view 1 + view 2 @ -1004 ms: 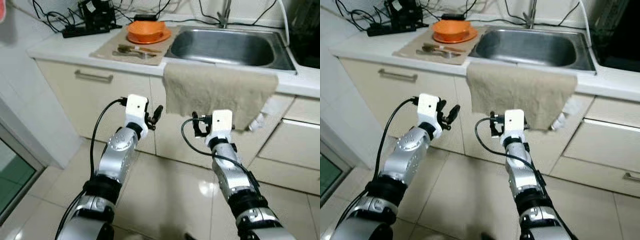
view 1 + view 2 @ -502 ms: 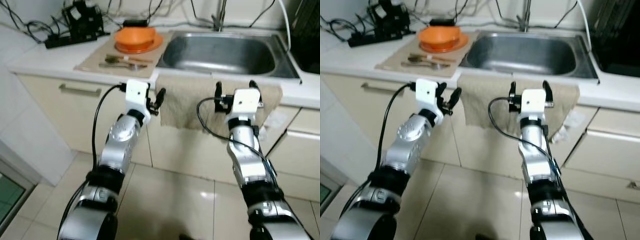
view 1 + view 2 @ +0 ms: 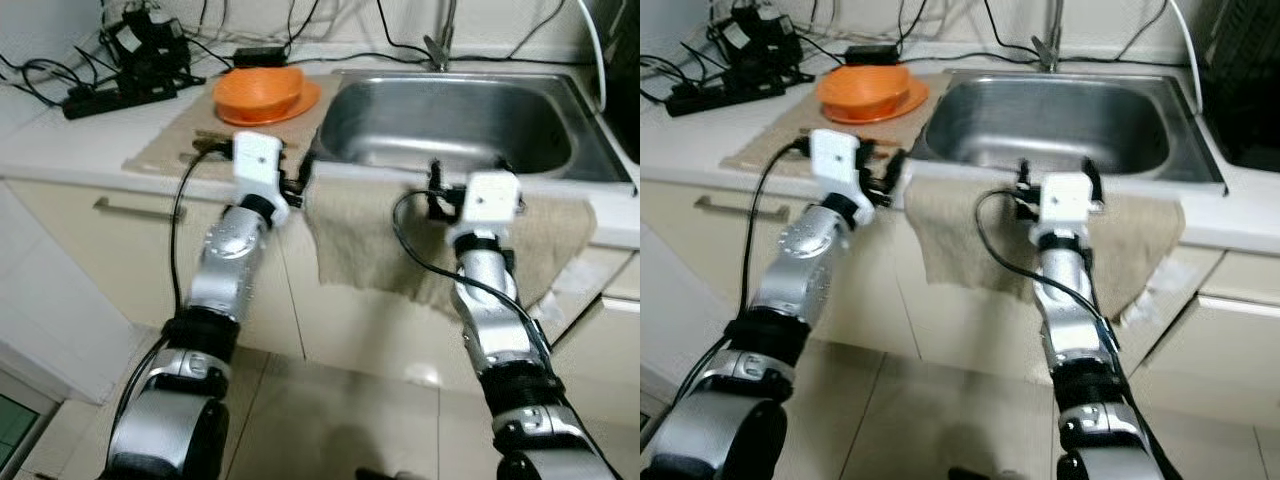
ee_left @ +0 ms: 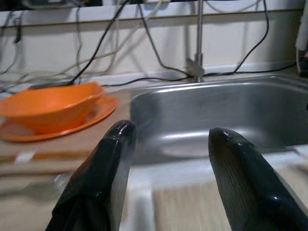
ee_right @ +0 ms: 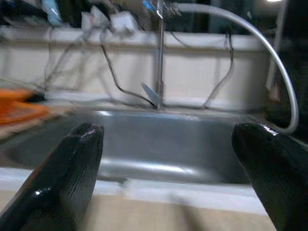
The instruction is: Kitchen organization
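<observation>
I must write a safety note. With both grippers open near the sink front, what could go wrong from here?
1. The towel only hangs over the counter edge; the right gripper might drag it to the floor.
2. The left gripper is close to the cutlery on the mat and could knock it off.

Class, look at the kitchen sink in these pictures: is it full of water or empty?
Empty. The sink shows its bare steel bottom and walls, with no water or dishes inside and nothing running from the tap.

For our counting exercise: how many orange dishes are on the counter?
2: an orange bowl sitting on an orange plate, stacked on the mat left of the sink.
</observation>
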Controlling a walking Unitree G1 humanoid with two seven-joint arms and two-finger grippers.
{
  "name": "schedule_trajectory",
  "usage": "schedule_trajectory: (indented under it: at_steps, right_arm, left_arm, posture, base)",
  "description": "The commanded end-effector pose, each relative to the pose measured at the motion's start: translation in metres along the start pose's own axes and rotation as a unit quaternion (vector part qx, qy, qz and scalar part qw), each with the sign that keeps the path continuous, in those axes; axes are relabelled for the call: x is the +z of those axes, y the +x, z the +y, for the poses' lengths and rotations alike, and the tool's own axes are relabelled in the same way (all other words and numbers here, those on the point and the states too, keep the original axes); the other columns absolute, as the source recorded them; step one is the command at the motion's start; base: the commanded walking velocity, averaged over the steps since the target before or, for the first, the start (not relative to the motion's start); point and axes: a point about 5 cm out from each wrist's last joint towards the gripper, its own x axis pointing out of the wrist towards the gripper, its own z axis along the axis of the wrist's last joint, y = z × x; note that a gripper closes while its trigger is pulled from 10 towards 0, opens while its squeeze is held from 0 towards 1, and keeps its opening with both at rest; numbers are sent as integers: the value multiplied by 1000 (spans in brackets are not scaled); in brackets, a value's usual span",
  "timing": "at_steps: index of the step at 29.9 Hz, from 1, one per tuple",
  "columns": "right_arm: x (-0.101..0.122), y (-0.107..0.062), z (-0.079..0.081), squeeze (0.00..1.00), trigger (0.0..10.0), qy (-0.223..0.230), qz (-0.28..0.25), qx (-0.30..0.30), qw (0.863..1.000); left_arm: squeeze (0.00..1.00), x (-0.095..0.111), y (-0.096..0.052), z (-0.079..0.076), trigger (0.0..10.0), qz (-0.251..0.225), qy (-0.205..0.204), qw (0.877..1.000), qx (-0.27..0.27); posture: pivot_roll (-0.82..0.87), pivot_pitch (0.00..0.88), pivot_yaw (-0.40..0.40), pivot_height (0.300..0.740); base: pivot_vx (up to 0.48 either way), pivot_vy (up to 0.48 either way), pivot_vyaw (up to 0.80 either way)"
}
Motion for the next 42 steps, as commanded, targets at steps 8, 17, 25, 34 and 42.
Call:
schedule_trajectory:
  at_steps: [8,17,25,34,42]
  right_arm:
    - [-12,-7,12,0,10000,40,52,18,998]
    - [-16,-2,23,0,10000,45,74,78,993]
    - [-34,-2,13,0,10000,51,136,86,986]
    - [-41,-12,6,0,10000,59,138,38,988]
    - [-11,-11,0,0,10000,47,55,-7,997]
  left_arm:
    - [0,-9,-9,11,10000,12,-13,1000,17]
    - [0,-14,-24,9,10000,12,-5,999,43]
    - [0,-14,-22,-5,10000,20,-38,995,85]
    - [0,-6,-18,-24,10000,14,25,1000,0]
    - [0,5,-8,-32,10000,15,68,997,-38]
  posture:
    - [6,0,68,740]
    - [142,17,-74,740]
    - [187,25,-120,740]
    - [101,19,-10,740]
    - [48,7,40,740]
  base:
    - [449,0,0]
    - [451,0,0]
    - [0,0,0]
    - [0,0,0]
    - [0,0,0]
